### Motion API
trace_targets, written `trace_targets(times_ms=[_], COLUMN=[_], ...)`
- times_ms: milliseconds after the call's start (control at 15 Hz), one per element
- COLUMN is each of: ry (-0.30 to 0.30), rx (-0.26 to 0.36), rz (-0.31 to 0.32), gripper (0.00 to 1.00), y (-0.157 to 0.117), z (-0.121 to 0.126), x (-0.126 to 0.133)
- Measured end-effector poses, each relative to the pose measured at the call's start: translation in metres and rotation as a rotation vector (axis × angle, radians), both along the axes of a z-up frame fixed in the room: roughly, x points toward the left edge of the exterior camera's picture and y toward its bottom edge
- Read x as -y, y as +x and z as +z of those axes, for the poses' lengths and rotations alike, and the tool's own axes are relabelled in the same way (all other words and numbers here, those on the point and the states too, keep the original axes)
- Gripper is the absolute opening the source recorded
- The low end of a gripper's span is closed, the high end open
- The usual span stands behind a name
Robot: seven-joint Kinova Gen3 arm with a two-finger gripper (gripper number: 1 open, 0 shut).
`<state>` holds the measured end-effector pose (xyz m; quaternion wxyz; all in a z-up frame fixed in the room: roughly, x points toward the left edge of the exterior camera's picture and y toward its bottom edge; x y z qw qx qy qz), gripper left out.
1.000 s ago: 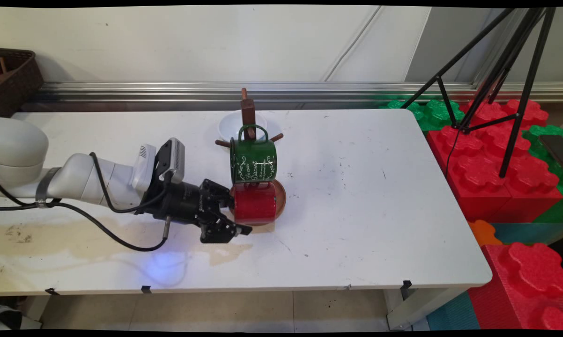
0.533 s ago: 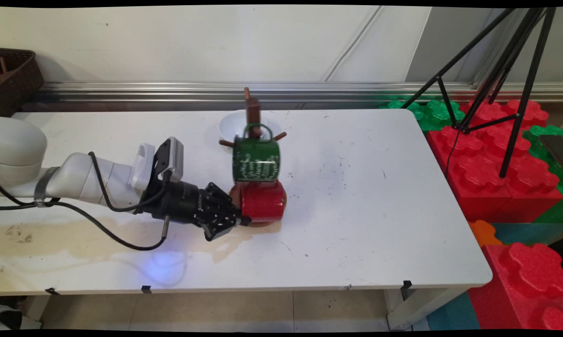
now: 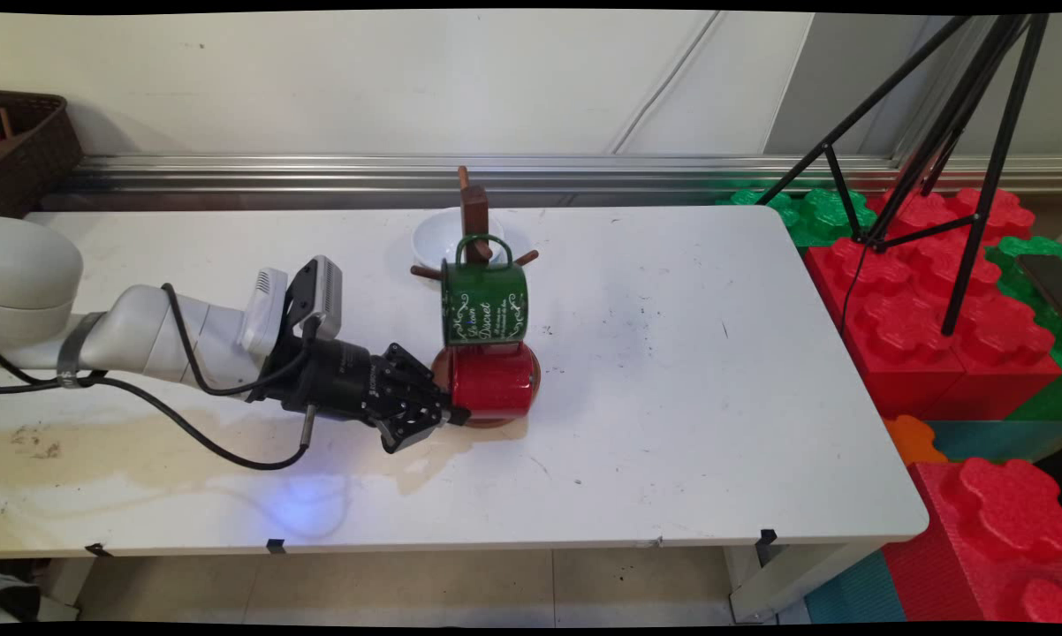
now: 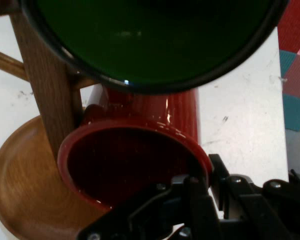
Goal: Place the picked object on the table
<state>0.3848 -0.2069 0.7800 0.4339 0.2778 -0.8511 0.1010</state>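
Note:
A wooden mug tree (image 3: 474, 205) stands mid-table with a green mug (image 3: 484, 305) hanging from a peg and a red mug (image 3: 494, 382) below it, lying sideways over the round base (image 4: 25, 195). My gripper (image 3: 454, 412) reaches in from the left and is shut on the red mug's rim (image 4: 202, 160). In the hand view the red mug's mouth (image 4: 125, 165) faces the camera, with one finger inside the rim and one outside. The green mug's mouth (image 4: 150, 35) fills the top, and the tree's post (image 4: 47, 95) rises at left.
A white bowl (image 3: 432, 237) sits behind the mug tree. A wicker basket (image 3: 27, 146) stands at the back left. Right of the table are a black tripod (image 3: 955, 150) and red and green foam blocks (image 3: 937, 309). A brownish stain (image 3: 142, 450) marks the table's front left.
The gripper's fingers went from open beside the red mug to shut on its rim. The mug tree and both mugs shifted slightly right, and the green mug swung.

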Motion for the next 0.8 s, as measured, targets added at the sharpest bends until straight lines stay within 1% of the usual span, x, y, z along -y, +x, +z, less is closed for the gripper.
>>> trace_targets(times_ms=[800], ry=[0.018], rx=[-0.01], rz=[-0.013], gripper=[0.0], y=[0.007], z=[0.016], x=[-0.005])
